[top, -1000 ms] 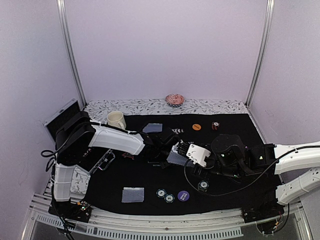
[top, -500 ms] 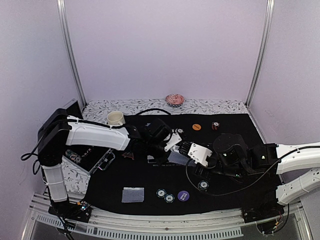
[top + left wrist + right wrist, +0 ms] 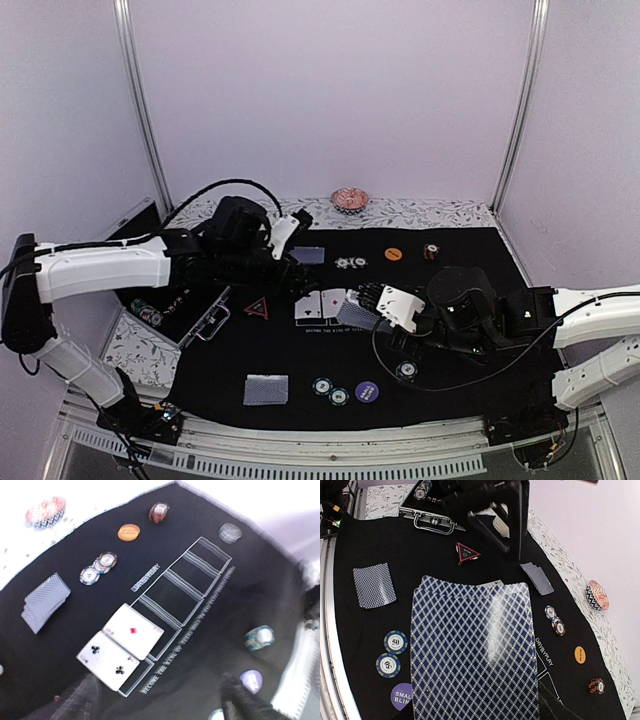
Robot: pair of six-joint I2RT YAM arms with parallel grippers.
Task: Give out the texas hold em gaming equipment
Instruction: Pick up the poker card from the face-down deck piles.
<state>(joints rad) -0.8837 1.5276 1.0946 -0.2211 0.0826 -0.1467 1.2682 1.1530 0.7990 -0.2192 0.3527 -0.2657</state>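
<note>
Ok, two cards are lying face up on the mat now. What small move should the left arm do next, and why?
Probably bring the left hand to the deck that the right hand holds and pinch its top card. The left hand is open and empty, two face-up cards fill two printed boxes, and the box beside them is bare.

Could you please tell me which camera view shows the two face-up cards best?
The left wrist view: the two face-up cards lie large and side by side, with a red diamond and black clubs readable. The top external view shows them small, pips tiny. The right wrist view shows only a sliver of one; the held deck hides the rest.
</note>
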